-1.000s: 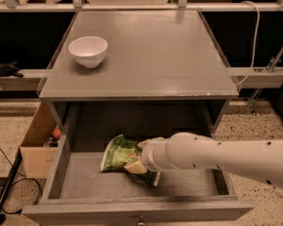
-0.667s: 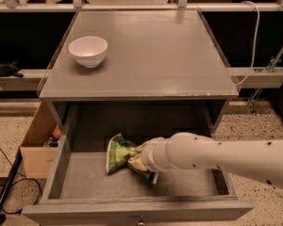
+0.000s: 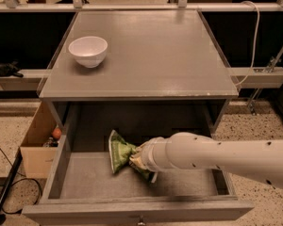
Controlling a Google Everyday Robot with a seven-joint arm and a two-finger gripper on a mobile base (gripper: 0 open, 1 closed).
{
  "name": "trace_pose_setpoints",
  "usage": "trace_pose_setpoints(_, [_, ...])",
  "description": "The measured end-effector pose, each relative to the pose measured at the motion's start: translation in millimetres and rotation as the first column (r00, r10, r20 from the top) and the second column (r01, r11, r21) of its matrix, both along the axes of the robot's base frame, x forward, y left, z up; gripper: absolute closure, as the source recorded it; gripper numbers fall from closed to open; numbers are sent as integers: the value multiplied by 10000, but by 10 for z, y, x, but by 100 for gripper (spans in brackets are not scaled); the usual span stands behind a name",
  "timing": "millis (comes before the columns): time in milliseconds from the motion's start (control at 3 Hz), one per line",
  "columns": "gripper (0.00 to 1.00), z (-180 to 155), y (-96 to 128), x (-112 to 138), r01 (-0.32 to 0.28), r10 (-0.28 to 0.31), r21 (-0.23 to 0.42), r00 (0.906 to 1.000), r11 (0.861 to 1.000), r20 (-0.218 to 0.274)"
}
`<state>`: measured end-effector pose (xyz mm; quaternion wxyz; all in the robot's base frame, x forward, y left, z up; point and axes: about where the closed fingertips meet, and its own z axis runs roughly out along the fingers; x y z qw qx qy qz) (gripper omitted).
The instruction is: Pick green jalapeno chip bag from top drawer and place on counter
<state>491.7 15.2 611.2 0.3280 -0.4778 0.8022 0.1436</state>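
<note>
The green jalapeno chip bag (image 3: 117, 152) stands tilted on edge in the middle of the open top drawer (image 3: 85, 182), its middle pinched. My gripper (image 3: 136, 161), at the tip of the white arm that reaches in from the right, is shut on the middle of the bag, just above the drawer's grey bottom. Part of the bag lies hidden under the wrist. The grey counter (image 3: 151, 51) lies above and behind the drawer.
A white bowl (image 3: 88, 51) sits on the counter's left side. An open cardboard box (image 3: 35, 149) with small items stands on the speckled floor left of the drawer. A black cable (image 3: 4, 192) runs along the floor at the lower left.
The bag lay flat on the drawer bottom; now it is bunched and tipped up on edge in my gripper. The arm has stayed in place.
</note>
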Motion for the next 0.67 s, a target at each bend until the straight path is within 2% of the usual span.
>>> trace_pose_setpoints(333, [100, 0, 1, -3, -6, 6, -10, 10000, 10000, -23])
trace_pose_setpoints(667, [100, 201, -159, -45, 203, -203, -57, 9998, 9998, 22])
